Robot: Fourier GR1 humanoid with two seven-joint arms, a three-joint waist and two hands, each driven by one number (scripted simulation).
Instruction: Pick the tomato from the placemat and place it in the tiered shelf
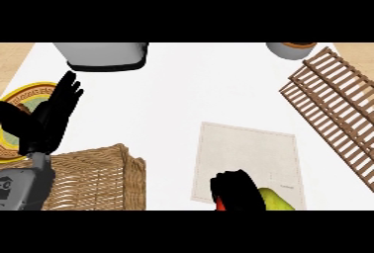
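The beige placemat (pixel 248 153) lies right of centre. At its near edge my right hand (pixel 237 190) is curled over the tomato (pixel 218 202). Only a red sliver of the tomato shows under the hand's left side. A yellow-green fruit (pixel 279 200) lies against the hand's right side, on the mat. The wooden slatted tiered shelf (pixel 335 106) runs along the right edge, well beyond the mat. My left hand (pixel 53 116) rests open with fingers up at the far left.
A wicker basket (pixel 99 178) stands at the lower left, beside my left forearm. A yellow-rimmed plate (pixel 25 96) is partly hidden behind the left hand. A grey pot (pixel 102 55) sits at the back left, a small bowl (pixel 291 49) at the back right.
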